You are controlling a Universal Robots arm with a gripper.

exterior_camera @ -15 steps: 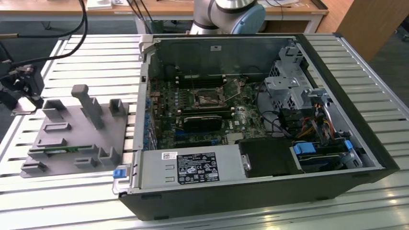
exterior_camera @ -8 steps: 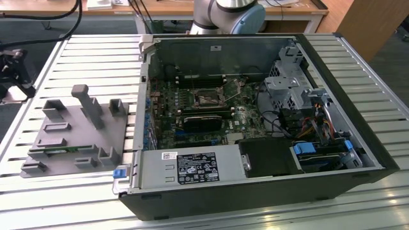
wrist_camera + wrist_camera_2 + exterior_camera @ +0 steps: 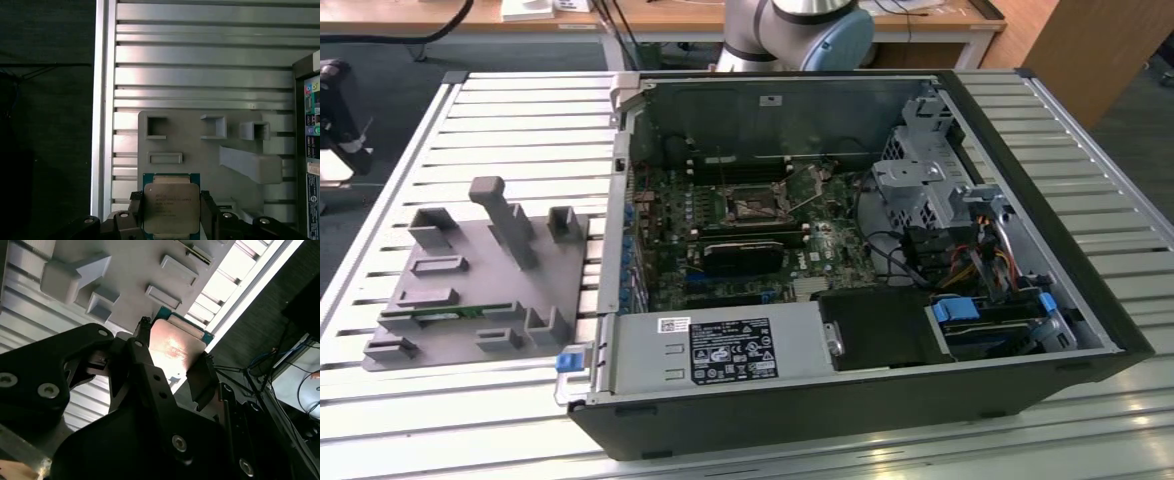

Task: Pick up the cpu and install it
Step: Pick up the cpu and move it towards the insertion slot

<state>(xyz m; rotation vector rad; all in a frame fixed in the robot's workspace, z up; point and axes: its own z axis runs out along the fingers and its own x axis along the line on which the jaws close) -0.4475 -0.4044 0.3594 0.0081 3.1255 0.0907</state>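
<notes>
Pinching the cpu [image 3: 171, 205] by two opposite sides, the gripper [image 3: 171, 217] is holding it between black fingers [image 3: 207, 212] parted only by the chip's width, silver top facing up. The chip is hanging over one rim of the grey tray [image 3: 200, 155], and the wrist is pointing straight down at the slatted table [image 3: 200, 75]. In the exterior view the tray [image 3: 467, 290] is lying at nine o'clock from the open computer case [image 3: 854, 410], just beside its wall, while the arm's base [image 3: 794, 30] is standing at twelve o'clock behind it. The table's edge [image 3: 102, 100] is running near the tray's far side, dark floor beyond; open slats are stretching away past the tray.
</notes>
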